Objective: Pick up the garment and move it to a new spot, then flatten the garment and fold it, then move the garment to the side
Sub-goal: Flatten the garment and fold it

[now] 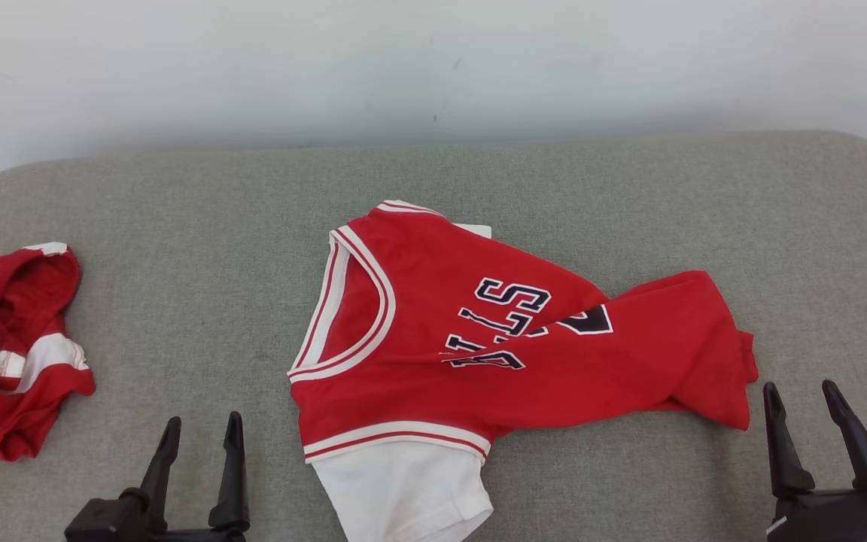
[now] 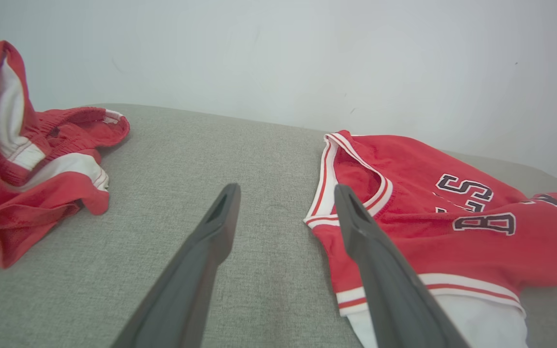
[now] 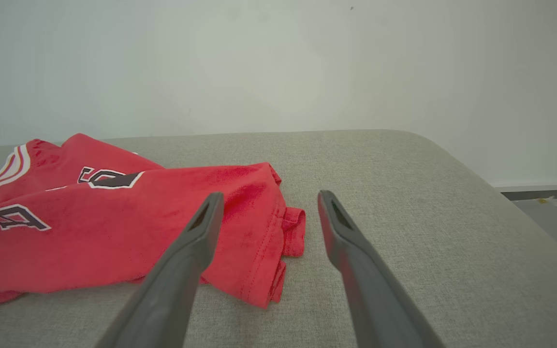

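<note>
Head view. A red jersey (image 1: 433, 354) with white trim and dark letters lay near the middle of a grey cushion (image 1: 177, 226), in front of a pale wall (image 1: 433, 60). Its neck opening faced the robot's left and its hem end pointed right, where the cloth was twisted and bunched over itself. A white sleeve (image 1: 403, 489) stuck out from under the jersey toward the near edge. A second red and white garment (image 1: 12, 361) sat crumpled at the far left of the cushion, well apart from the jersey.

The left gripper (image 1: 204, 420) stood at the near edge between the 2 garments, its 2 fingers spread wide and nothing held between them. The right gripper (image 1: 801, 387) stood just beside the jersey's hem corner, likewise spread wide and empty.

Wrist views. The left gripper (image 2: 286, 188) pointed at bare cushion beside the collar. The right gripper (image 3: 270, 194) pointed past the folded hem; the jersey's red hem end and some cushion showed between its fingers.
</note>
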